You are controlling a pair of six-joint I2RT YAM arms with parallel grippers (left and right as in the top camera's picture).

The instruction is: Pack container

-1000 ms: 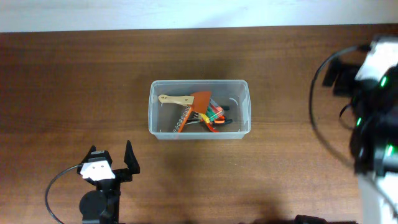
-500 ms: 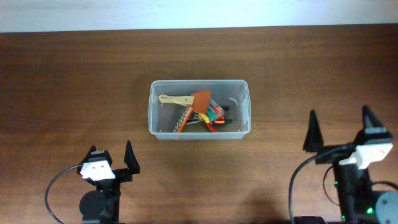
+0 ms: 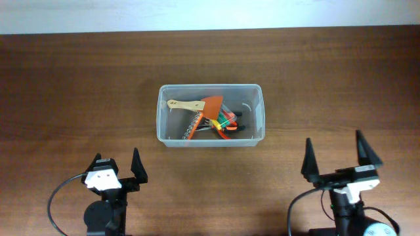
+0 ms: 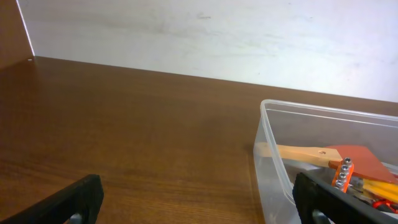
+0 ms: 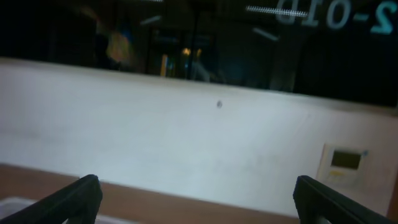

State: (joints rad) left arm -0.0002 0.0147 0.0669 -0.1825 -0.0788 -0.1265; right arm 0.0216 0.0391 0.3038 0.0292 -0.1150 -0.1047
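The clear plastic container [image 3: 210, 139] stands at the middle of the brown table, with several hand tools [image 3: 209, 118] lying inside, among them a wooden-handled orange scraper. In the left wrist view the container [image 4: 273, 155] sits at the right, its tools [image 4: 348, 168] showing through the wall. My left gripper [image 3: 118, 160] rests near the front left, open and empty, well apart from the container. My right gripper [image 3: 335, 154] sits at the front right, open and empty. Both pairs of fingers point toward the far wall.
A pale wall [image 4: 217, 37] rises behind the table's far edge [image 3: 210, 30]. The right wrist view, tilted up, shows that wall [image 5: 186, 143] under dark windows, with a small white wall panel [image 5: 345, 163] at the right.
The right arm has swung down from the far right edge to the front right of the table and then shifted left. The left arm and container have not moved.
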